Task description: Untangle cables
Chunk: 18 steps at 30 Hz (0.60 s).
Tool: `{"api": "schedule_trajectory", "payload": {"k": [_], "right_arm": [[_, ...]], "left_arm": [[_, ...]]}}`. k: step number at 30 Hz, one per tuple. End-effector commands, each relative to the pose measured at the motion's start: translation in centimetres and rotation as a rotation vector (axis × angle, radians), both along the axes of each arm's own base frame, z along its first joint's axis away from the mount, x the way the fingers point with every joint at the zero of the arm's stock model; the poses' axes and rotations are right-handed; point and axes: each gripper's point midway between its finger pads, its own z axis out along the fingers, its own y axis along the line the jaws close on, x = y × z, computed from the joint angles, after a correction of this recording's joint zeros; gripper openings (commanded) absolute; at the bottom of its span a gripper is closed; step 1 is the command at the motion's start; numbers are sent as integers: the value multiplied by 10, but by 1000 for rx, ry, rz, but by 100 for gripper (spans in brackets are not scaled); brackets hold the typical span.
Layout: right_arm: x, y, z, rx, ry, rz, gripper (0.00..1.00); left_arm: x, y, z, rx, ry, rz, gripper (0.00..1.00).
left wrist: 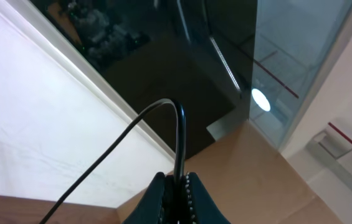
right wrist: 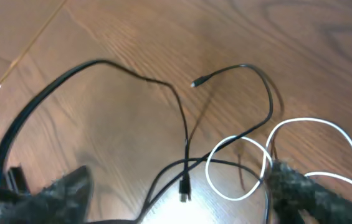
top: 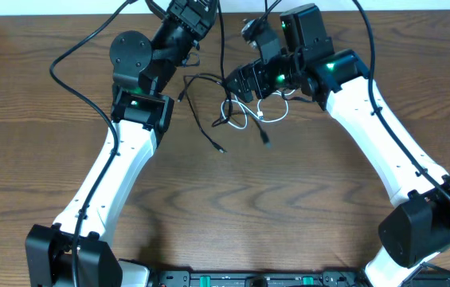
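Two thin black cords (top: 205,121) and one thin white cord (top: 237,121) lie tangled at the far centre of the brown wooden table (top: 225,207). One black cord is pinched in the raised left gripper (left wrist: 178,184). The right gripper (right wrist: 182,193) is spread above the white loop, which is best pinned while the black cord is drawn away slowly.

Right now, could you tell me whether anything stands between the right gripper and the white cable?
Nothing visible does. The right gripper is open, and the white cable lies bare beside one finger; only a black cable crosses its smaller loop.
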Motion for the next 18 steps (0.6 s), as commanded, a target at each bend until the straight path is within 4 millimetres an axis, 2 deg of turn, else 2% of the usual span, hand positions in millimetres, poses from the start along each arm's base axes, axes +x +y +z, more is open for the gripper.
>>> {"api": "schedule_trajectory", "payload": {"k": [1,6,9,13,18], "right_arm": [[-4,3,10,21,-22,32,99],[0,-2,48,106,-58,-40,99],[-1,-2,74,156,-107,-58,99],[3,-4,71,149,-92,-101,99],[-3,3,67,152,-54,-98,98]], "left_arm": [[-1,10,19,-4,-47,63,7],[10,16,-1,9,46,116,7],[9,14,-1,6,49,104,7],[8,12,-1,-6,57,87,7],[12,18,-1,-17,64,127,8]]}}
